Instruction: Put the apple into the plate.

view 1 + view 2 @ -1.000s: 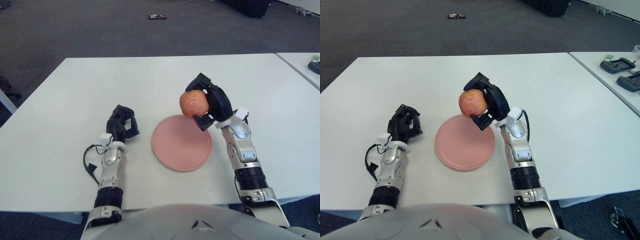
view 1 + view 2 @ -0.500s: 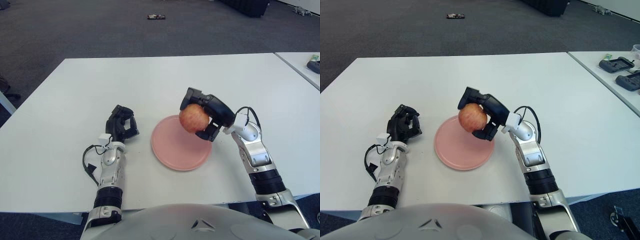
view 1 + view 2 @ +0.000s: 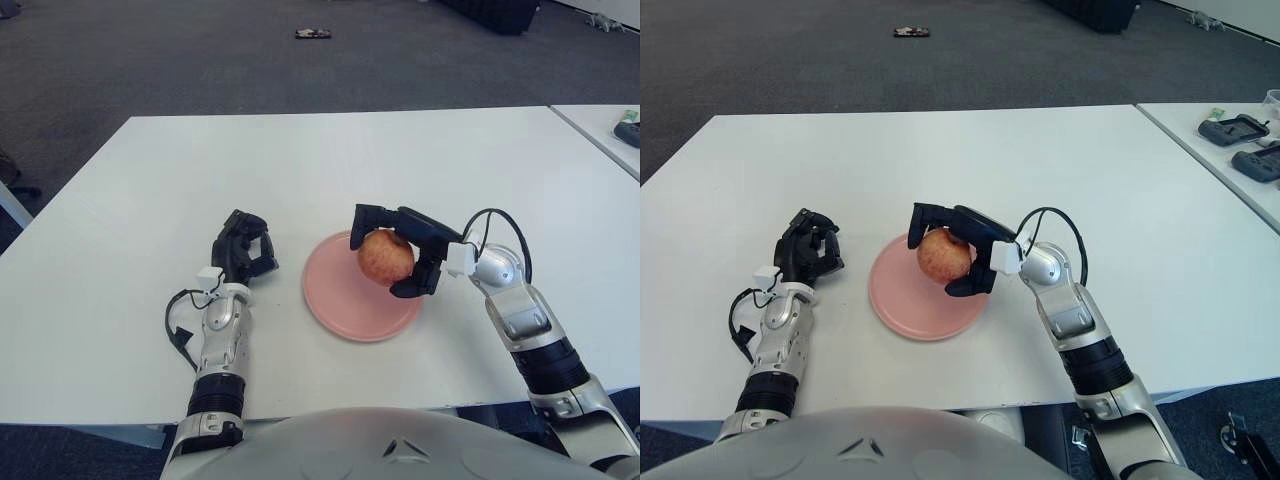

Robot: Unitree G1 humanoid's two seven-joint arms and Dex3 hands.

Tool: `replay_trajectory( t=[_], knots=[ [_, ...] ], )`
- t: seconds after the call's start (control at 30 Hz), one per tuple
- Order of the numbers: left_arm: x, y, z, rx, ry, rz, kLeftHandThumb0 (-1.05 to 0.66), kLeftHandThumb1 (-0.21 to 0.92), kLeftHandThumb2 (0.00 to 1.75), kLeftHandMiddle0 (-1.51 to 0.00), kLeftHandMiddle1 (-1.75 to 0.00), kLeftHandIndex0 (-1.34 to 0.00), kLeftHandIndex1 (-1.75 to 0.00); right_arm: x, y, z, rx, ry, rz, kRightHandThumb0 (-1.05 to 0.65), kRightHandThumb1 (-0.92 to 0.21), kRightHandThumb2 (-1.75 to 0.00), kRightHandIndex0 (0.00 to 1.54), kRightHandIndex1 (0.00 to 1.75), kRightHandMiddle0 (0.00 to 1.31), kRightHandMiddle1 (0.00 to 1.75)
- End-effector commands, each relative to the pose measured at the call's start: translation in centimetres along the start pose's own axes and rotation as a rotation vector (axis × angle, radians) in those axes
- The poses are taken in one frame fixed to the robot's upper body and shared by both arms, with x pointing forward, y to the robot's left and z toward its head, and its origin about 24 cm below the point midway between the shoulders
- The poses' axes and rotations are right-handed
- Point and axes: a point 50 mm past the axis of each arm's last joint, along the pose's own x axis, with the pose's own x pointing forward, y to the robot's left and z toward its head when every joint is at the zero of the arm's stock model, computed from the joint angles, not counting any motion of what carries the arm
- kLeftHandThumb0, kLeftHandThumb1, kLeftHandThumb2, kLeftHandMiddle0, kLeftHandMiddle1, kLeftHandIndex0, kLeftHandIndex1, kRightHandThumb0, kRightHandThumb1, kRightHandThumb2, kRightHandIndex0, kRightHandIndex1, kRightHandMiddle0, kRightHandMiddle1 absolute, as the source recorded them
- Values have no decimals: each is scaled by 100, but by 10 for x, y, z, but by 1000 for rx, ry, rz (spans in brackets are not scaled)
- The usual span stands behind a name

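Observation:
A red-yellow apple is held in my right hand, whose black fingers curl around it from the right. The apple hangs just over the pink plate, above its right half, very close to its surface; whether it touches cannot be told. The plate lies on the white table near its front middle. My left hand rests on the table left of the plate, fingers curled, holding nothing.
A second white table stands to the right with dark devices on it. A small dark object lies on the grey carpet far behind the table.
My right hand has lowered the apple from well above the plate's back edge down and slightly left, to just over the plate. The left hand has not moved.

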Motion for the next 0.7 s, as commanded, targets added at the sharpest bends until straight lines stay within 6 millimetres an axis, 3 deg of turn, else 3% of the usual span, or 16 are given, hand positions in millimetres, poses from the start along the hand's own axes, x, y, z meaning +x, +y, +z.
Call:
replay_trajectory(
  t=[0.0,0.03,0.07,0.1,0.13,0.2,0.27,0.33,0.4,0.43,0.53,0.67],
  knots=[
    [-9,7,-21,-8,114,34,-52,23,143,-119,-175,-68,-175,1,-3,6,-108,6,-8,-1,-10,-152,76,173,64,163],
    [-9,7,-21,-7,114,34,-52,23,143,-119,-175,-68,-175,0,-2,6,-121,14,-6,0,-31,-127,58,173,54,161],
    [-10,7,-21,-8,114,35,-52,23,143,-119,-175,-68,-175,0,-2,6,-138,21,5,0,-45,-110,46,174,47,159],
    [-10,7,-21,-8,114,35,-52,23,144,-119,-175,-69,-175,0,-1,6,-154,27,17,-10,-42,-110,37,163,37,156],
    [-10,7,-21,-8,114,35,-52,23,144,-119,-175,-69,-175,-1,-1,6,-166,31,26,-26,-37,-113,24,138,24,145],
    [-10,7,-21,-9,113,36,-52,23,144,-119,-175,-69,-175,-3,1,6,-202,40,42,-46,-34,-114,10,102,10,129],
    [-10,7,-21,-9,113,36,-52,23,144,-119,-175,-69,-175,-5,2,5,-226,43,47,-54,-34,-113,5,85,5,120],
    [-9,7,-21,-8,116,37,-52,23,144,-119,-175,-69,-175,-5,2,5,-279,25,42,-62,-38,-109,2,58,2,100],
    [-9,7,-21,-8,118,38,-52,23,144,-118,-175,-69,-175,-6,2,5,-318,9,37,-71,-47,-101,1,26,1,69],
    [-9,7,-21,-7,121,39,-52,23,144,-118,-175,-69,-175,-6,2,5,-336,5,33,-72,-48,-99,1,21,1,63],
    [-9,7,-21,-5,125,40,-52,23,144,-118,-175,-69,-175,-7,2,4,-362,-3,24,-81,-58,-90,0,5,0,23],
    [-9,7,-21,-7,124,40,-52,23,144,-118,-175,-69,-175,-7,3,4,-353,-9,11,-85,-62,-84,0,1,0,6]
  ],
)
